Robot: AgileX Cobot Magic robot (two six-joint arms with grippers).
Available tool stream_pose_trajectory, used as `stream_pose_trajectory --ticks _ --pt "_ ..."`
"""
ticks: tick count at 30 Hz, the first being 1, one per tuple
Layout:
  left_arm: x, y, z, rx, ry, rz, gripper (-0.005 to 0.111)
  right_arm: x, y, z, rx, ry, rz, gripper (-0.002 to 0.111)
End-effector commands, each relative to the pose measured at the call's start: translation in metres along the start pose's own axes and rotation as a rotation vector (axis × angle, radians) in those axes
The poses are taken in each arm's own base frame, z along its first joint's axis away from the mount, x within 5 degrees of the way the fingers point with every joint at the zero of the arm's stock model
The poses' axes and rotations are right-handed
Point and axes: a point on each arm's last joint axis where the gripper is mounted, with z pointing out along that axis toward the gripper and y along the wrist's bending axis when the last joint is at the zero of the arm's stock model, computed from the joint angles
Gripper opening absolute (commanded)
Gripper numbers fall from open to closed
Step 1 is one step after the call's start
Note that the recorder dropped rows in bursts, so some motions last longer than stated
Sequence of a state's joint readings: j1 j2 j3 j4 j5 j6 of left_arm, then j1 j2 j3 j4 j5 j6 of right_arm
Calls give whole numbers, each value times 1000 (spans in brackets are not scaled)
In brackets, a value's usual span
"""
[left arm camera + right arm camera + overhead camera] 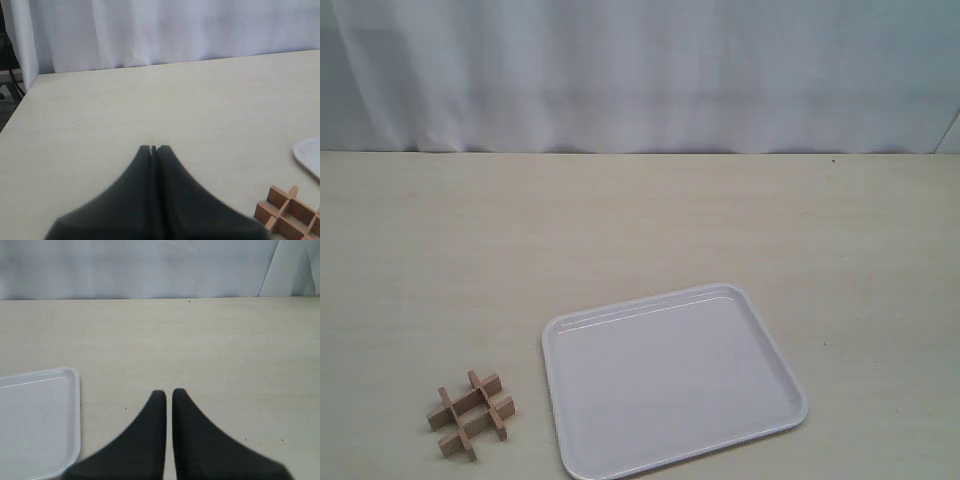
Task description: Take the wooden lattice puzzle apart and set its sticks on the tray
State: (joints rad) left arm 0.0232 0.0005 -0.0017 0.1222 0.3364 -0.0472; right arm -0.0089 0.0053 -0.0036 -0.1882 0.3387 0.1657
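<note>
Exterior view: the puzzle (472, 415) lies flat on the tabletop (640, 220) at the near left. All four sticks are locked in their hash shape. The tray (670, 385) sits just beside it to the right, apart from it and with nothing on it. The puzzle has no single long axis. Its two pairs of sticks cross each other and run skewed to the tray's edges. Neither arm shows in this view. Since the puzzle is on the left half, the left arm is judged the nearer one.

Left wrist view: the left gripper (154, 148) has its tips pressed together and holds nothing. It hangs over bare tabletop. A corner of the puzzle (292, 215) shows near the gripper, off to the side where a sliver of the tray (310, 155) also appears. So the puzzle lies between this gripper and the tray, and the gripper does not touch it. To reach it, this arm would likely have to swing toward the tray side and part its fingers.

Right wrist view: the right gripper (169, 392) is closed with only a thin slit between its tips, and it holds nothing. It is over bare tabletop with the tray (35, 425) near it. The puzzle is out of this view, presumably beyond the tray.
</note>
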Motion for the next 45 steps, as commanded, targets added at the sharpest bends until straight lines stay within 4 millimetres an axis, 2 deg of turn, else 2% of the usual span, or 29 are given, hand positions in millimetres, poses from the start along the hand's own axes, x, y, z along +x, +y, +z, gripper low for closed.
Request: stream_pose_trajectory --ticks 1,14,23,24,28,33,37,45 --pt "-1 0 0 3 -12 -5 0 1 0 0 0 0 -4 4" --pt "-1 0 0 2 -12 -2 0 0 0 0 2 -8 -15 4" --pt "-1 0 0 2 -10 -3 0 -7 1 0 -13 -89 -11 4" --pt "-1 0 0 2 -10 -3 0 -8 2 0 -20 -95 11 4" --pt "-1 0 0 2 -10 -3 0 -8 8 -1 -106 -90 306 4" --pt "-1 0 0 2 -10 -3 0 -24 7 -4 -139 -258 469 4" --pt "-1 0 0 3 -12 -5 0 -26 7 -4 -170 -263 644 4" --pt "-1 0 0 3 -14 -5 0 -26 7 -4 -174 -269 670 4"
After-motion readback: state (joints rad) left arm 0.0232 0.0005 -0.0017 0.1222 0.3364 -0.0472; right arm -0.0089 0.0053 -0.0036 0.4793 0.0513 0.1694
